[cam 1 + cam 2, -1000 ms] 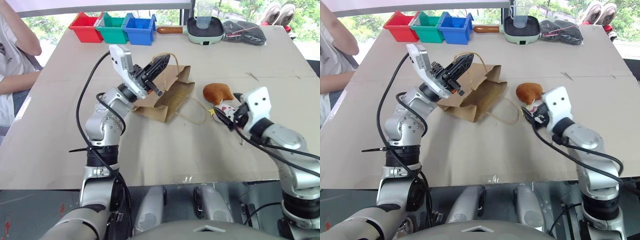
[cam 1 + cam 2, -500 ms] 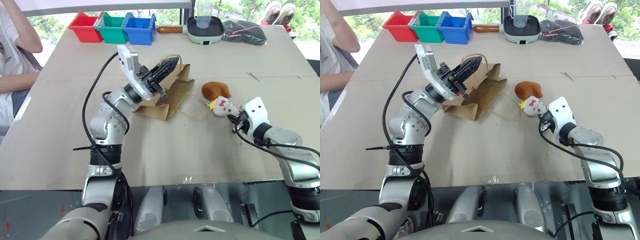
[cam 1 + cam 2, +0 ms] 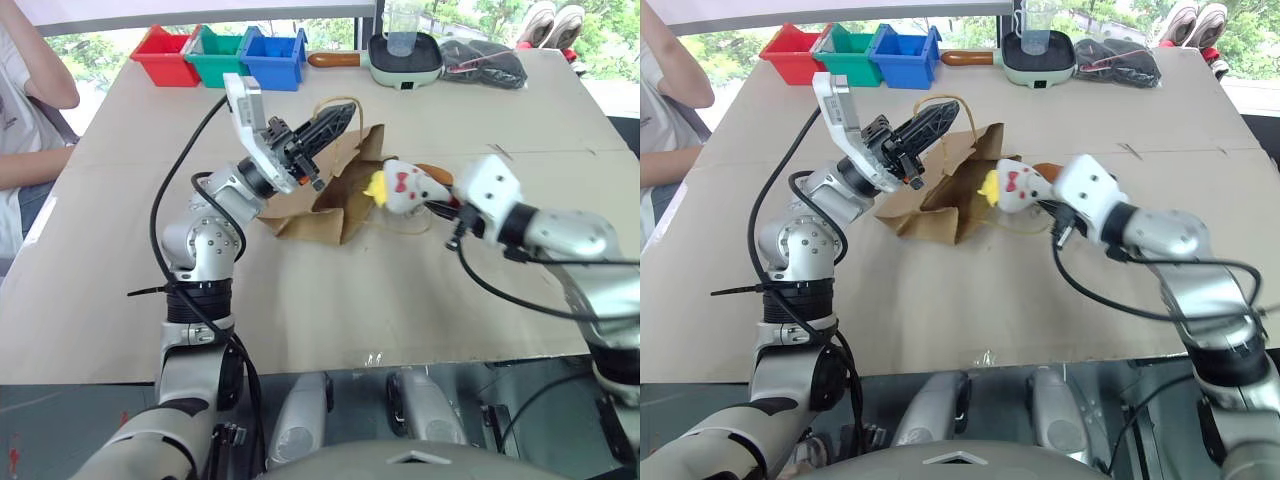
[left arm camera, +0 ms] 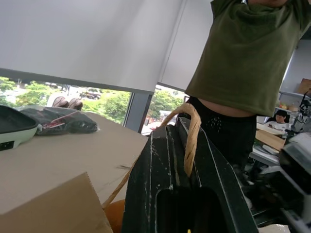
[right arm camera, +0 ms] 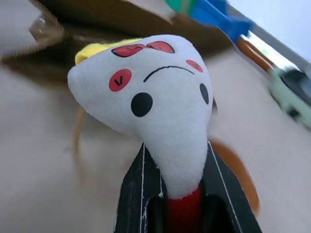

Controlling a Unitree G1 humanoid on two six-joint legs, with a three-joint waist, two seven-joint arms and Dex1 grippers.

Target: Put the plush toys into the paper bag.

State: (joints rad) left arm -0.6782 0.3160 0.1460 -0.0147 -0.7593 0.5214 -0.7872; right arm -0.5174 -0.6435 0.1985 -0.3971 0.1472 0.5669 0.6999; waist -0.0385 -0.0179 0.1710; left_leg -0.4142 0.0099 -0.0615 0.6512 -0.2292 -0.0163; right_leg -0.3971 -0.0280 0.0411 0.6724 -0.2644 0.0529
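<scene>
Change: white cone toy (image 3: 405, 187) lifted off table (image 3: 330, 300), carried toward paper bag (image 3: 335, 185).
R gripper (image 5: 182, 194): clamped on toy's narrow end, level.
L gripper (image 3: 335, 122): closed on bag handle (image 4: 190, 141), raised; bag mouth prob. open.

A broad tan table (image 3: 300, 300) fills the room's middle, daylight coming from windows (image 4: 87, 97) beyond its far edge, where green trees show under a white roller blind (image 4: 87, 39). Along that far edge, well past the raised hands, stand red (image 3: 170, 55), green (image 3: 222, 55) and blue (image 3: 272, 57) bins, a pale green electric pan (image 3: 405, 58) and a black pouch (image 3: 482, 63). A person in a green shirt (image 4: 248, 53) stands by the window.
</scene>
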